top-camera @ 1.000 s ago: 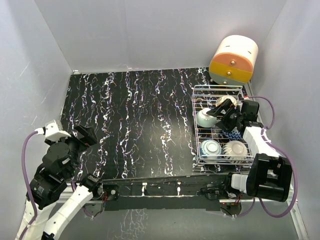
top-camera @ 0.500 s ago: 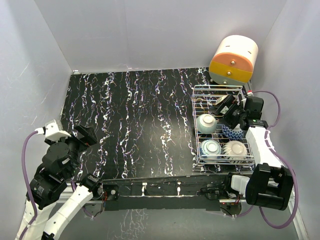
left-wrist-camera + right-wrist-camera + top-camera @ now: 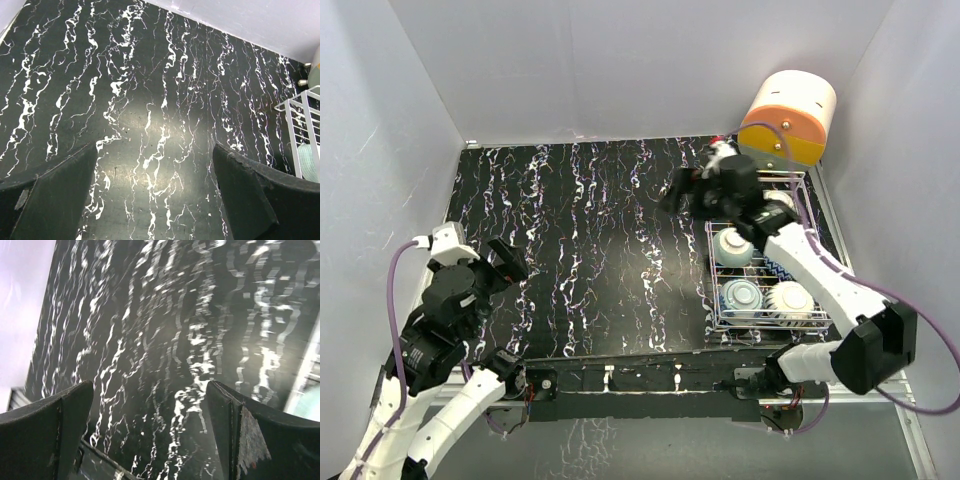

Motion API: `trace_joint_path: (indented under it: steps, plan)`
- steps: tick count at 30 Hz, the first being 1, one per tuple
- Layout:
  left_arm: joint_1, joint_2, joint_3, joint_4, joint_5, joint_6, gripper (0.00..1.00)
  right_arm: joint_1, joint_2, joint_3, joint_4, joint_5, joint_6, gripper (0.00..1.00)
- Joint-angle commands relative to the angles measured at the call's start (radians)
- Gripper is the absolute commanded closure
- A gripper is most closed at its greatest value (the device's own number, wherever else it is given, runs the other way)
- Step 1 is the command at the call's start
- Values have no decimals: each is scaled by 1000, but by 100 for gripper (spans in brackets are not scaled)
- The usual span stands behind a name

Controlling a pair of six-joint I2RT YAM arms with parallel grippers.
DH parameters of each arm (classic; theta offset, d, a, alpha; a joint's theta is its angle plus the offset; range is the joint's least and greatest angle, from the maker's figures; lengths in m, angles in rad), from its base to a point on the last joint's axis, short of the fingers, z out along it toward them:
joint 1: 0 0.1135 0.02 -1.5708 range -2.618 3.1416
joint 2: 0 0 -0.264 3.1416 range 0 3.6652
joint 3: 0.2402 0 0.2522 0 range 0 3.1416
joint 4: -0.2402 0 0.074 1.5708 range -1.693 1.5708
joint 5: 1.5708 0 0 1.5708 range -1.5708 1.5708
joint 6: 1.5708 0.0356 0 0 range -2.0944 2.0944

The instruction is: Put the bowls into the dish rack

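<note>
The dish rack (image 3: 715, 262) stands at the table's right side. A mint green bowl (image 3: 731, 246) sits in its far part, and a pale blue-and-white bowl (image 3: 741, 295) and a cream bowl (image 3: 791, 298) in its near part. A dark blue patterned bowl (image 3: 781, 268) shows partly under my right forearm. My right gripper (image 3: 676, 194) is open and empty, blurred, above the bare table left of the rack's far corner. My left gripper (image 3: 506, 262) is open and empty at the near left. The right wrist view catches the rack's edge (image 3: 306, 371).
A cream-and-orange drawer box (image 3: 787, 118) stands behind the rack at the far right corner. Grey walls close in the table on three sides. The left wrist view shows black marbled tabletop (image 3: 150, 90) and the rack's corner (image 3: 292, 107).
My right gripper has come up out of the rack and swung left over the table, open and empty. My left arm has risen slightly.
</note>
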State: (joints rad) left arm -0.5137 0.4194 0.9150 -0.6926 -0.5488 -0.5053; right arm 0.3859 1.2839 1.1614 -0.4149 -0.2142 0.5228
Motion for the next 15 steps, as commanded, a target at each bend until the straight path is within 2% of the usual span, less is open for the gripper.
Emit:
trace_joint_path:
  steps: [1,4,8,15]
  plan:
    - [-3,36,6,15,49,12,3,216,75,108,-1,219,-81,1]
    - [-3,52,17,4,65,11,3,281,137,138,6,229,-91,1]
    - [-3,56,22,-16,61,10,3,300,191,150,11,204,-101,1]
    - [-3,71,19,-10,56,9,3,300,166,97,57,188,-126,1]
